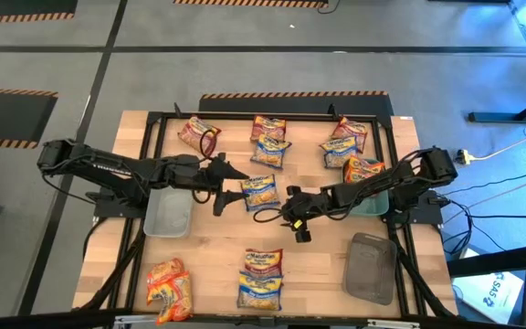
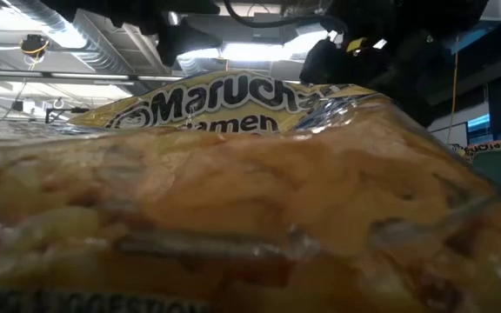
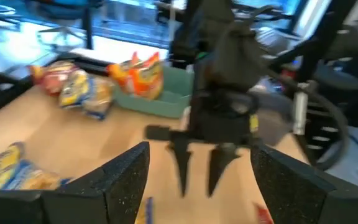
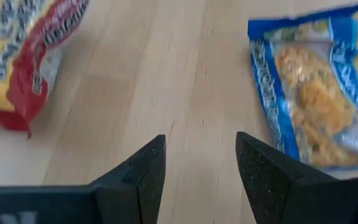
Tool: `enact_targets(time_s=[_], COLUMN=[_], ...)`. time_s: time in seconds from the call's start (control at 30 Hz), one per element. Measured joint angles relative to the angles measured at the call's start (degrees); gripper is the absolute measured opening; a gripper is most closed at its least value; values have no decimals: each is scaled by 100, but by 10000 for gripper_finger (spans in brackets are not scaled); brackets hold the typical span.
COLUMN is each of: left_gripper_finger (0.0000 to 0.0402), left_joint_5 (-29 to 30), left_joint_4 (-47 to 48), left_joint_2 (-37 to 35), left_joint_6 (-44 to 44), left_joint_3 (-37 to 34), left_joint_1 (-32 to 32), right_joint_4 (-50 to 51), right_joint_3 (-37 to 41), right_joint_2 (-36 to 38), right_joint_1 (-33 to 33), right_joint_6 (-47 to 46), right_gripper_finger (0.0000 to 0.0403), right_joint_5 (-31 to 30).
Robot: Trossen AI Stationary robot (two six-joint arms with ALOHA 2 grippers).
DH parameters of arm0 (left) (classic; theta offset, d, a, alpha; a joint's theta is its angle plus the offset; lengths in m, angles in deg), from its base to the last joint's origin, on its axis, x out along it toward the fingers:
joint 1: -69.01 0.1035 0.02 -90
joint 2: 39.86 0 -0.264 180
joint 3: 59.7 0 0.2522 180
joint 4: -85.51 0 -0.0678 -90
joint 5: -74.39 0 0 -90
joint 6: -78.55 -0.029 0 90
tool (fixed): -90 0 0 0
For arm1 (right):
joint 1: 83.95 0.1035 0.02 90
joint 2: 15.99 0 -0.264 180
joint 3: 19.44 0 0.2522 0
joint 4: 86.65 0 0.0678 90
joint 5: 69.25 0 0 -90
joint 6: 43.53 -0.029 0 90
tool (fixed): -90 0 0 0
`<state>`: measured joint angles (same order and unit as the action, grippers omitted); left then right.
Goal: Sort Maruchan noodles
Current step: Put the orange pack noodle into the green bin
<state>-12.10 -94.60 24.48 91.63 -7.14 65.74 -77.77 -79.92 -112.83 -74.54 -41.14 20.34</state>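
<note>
Overhead, noodle packets (image 1: 260, 192) are lying scattered across the wooden table (image 1: 217, 247), which is standing on a grey floor with striped tape. Both arms are meeting mid-table: left tool (image 1: 229, 185) spread, right tool (image 4: 197, 165) spread over bare wood.

Low view blocked by close ramen packet (image 2: 250, 200), lettering cut off, blue packet (image 4: 328, 87) cropped at edge
</note>
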Motion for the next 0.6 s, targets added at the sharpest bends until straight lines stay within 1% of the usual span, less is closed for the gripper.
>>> enact_targets(time_s=[0.07, 0.13, 0.23, 0.3, 0.4, 0.47, 0.5, 0.6], left_gripper_finger=[273, 270, 268, 268, 268, 267, 267, 267], left_joint_5=[-118, -151, 102, 316, 382, 308, 232, -291], left_joint_4=[195, 790, 1846, 2521, 3556, 4135, 4554, 4908], left_joint_2=[-6, -11, 35, 119, 189, 258, 254, 336], left_joint_6=[15, 88, 379, 799, 1855, 2765, 3282, 4834], left_joint_3=[212, 524, 1059, 1338, 1671, 1798, 1814, 1860], left_joint_1=[-192, -431, -803, -1025, -1360, -1583, -1718, -2159], right_joint_4=[-88, -188, -430, -554, -673, -717, -713, -799], right_joint_3=[-2, -2, -4, -4, -2, -2, -2, -2], right_joint_2=[-37, -94, -215, -316, -433, -467, -467, -465], right_joint_1=[0, 0, 0, 0, 0, 0, 0, 0], right_joint_6=[79, 94, 96, 96, 96, 96, 96, 116], right_gripper_finger=[177, 177, 177, 177, 177, 177, 177, 177], right_joint_5=[0, 0, 0, 48, 155, 153, 153, 151])
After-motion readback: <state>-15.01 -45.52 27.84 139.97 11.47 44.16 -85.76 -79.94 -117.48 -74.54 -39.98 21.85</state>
